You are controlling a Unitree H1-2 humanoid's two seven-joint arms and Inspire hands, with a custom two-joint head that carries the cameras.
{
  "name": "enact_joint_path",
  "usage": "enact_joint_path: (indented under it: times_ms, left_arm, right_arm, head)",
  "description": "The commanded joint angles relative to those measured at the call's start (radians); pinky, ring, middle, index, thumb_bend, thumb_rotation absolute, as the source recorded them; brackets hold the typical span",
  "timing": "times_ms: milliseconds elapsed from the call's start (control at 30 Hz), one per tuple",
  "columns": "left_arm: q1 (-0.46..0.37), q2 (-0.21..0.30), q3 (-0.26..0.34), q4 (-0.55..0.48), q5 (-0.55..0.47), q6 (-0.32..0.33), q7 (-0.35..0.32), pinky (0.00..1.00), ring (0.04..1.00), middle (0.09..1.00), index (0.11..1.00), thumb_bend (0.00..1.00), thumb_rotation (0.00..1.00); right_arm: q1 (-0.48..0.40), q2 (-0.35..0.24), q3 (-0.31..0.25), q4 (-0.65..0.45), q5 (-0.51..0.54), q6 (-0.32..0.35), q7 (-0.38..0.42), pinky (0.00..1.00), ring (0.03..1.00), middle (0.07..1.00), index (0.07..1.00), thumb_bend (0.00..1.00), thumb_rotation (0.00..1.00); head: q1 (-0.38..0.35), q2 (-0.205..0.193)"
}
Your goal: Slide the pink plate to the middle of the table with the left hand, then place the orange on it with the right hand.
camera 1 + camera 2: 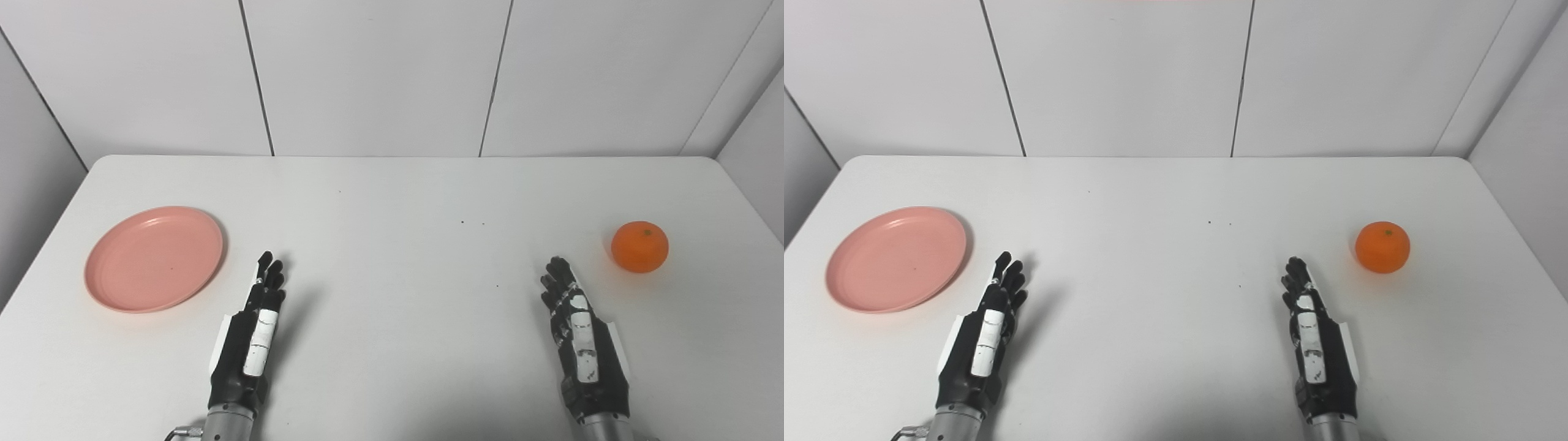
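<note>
A pink plate [154,257] lies flat on the left side of the white table [392,202]. An orange [639,246] sits on the table at the right. My left hand [254,327] is open and empty, fingers stretched forward, just right of the plate and a little nearer to me, not touching it. My right hand [579,331] is open and empty, fingers stretched forward, left of the orange and nearer to me, apart from it.
White wall panels [380,73] stand behind the table's far edge. The table's left and right edges run close to the side walls. A few small dark specks [462,222] mark the table's middle.
</note>
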Motion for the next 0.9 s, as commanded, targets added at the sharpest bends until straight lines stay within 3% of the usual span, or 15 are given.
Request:
enact_joint_path:
  times_ms: [0,400,867]
  left_arm:
    - [0.158,0.021,0.009,-0.016,-0.008,0.000,-0.001,1.00,1.000,1.000,1.000,0.84,0.93]
    - [0.160,0.022,0.003,-0.016,0.001,0.002,-0.001,1.00,1.000,1.000,1.000,0.85,0.93]
    - [0.161,0.001,-0.014,0.014,0.033,-0.029,0.021,1.00,1.000,1.000,1.000,0.91,0.92]
  right_arm:
    - [0.020,-0.006,0.007,-0.009,0.002,-0.002,0.020,1.00,0.959,0.953,0.923,0.83,0.94]
    - [0.022,-0.010,0.007,-0.011,0.007,0.001,0.022,1.00,0.958,0.951,0.921,0.83,0.95]
    - [0.040,-0.038,-0.011,0.012,0.047,-0.026,0.052,1.00,0.973,0.967,0.937,0.81,0.97]
  head:
    - [0.001,0.001]
    - [0.011,-0.004]
    - [0.125,-0.071]
